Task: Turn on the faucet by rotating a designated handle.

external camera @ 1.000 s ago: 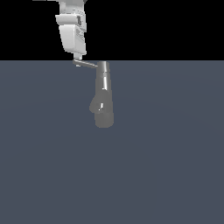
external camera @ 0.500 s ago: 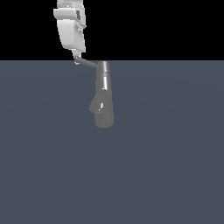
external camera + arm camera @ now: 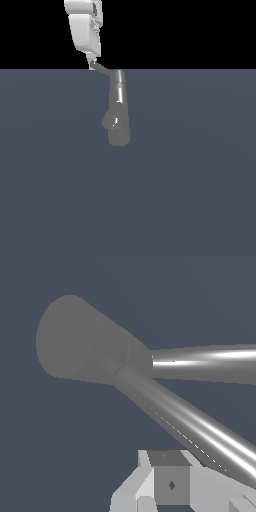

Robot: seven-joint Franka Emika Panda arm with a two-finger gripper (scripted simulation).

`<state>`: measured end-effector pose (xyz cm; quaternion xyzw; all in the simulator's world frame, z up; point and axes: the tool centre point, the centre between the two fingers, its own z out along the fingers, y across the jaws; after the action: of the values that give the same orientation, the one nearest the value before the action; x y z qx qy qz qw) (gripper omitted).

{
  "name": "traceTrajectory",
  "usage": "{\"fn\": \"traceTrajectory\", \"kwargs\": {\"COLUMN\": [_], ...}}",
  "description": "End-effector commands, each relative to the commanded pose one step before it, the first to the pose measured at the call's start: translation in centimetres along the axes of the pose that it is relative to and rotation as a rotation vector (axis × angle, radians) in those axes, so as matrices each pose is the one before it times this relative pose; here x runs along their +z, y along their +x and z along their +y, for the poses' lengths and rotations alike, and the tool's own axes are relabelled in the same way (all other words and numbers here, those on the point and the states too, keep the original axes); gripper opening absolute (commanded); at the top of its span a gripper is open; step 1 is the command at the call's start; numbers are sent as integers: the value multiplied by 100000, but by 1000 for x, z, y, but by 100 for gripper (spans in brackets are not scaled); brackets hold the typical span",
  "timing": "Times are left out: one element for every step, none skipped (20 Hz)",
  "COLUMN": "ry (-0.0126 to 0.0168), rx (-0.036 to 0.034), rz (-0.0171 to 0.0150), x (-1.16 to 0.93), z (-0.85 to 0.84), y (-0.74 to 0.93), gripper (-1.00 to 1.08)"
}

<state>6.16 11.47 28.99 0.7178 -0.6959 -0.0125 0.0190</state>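
Faucet (image 3: 119,112), grey brushed metal, lies on the dark blue-grey worktop (image 3: 200,190) a little toward the exterior view's left of centre, its tall body running from a wide rounded near end to the far edge, with a small bulge (image 3: 107,121) on its left side. From the far end, the thin handle (image 3: 102,68) sticks out to the left. The white fingers (image 3: 91,64) come down from above and meet the handle's outer tip. Whether they pinch it or merely touch it cannot be told. In the wrist view the handle (image 3: 190,426) runs close past the fingers (image 3: 167,481).
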Motion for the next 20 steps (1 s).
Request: {"fn": "traceTrajectory", "kwargs": {"ry": [-1033, 0, -90, -52, -52, -52, -51, -36, -51, -51, -51, -51, -50, 0, 359, -24, -24, -24, -41, -24], "rx": [450, 0, -78, -45, -45, -46, -46, -32, -46, -46, -46, -47, -47, 0, -712, 41, 41, 41, 71, 41], "rz": [277, 0, -8, -5, -5, -5, -5, -4, -5, -5, -5, -5, -4, 0, -204, 11, 11, 11, 20, 12], "x": [65, -107, -55, -78, -79, -80, -81, -90, -83, -84, -85, -86, -88, 0, 39, 2, 2, 2, 12, 2], "z": [807, 256, 235, 246, 248, 249, 251, 256, 254, 255, 257, 258, 260, 0, -307, 30, 31, 31, 24, 31], "y": [917, 222, 180, 200, 201, 203, 204, 213, 207, 209, 210, 212, 214, 0, -701, 663, 670, 677, 698, 690], "gripper": [-100, -100, -100, -100, -100, -100, -100, -100, -100, -100, -100, -100, -100, -100, -100, -100, -100, -100, -100, -100]}}
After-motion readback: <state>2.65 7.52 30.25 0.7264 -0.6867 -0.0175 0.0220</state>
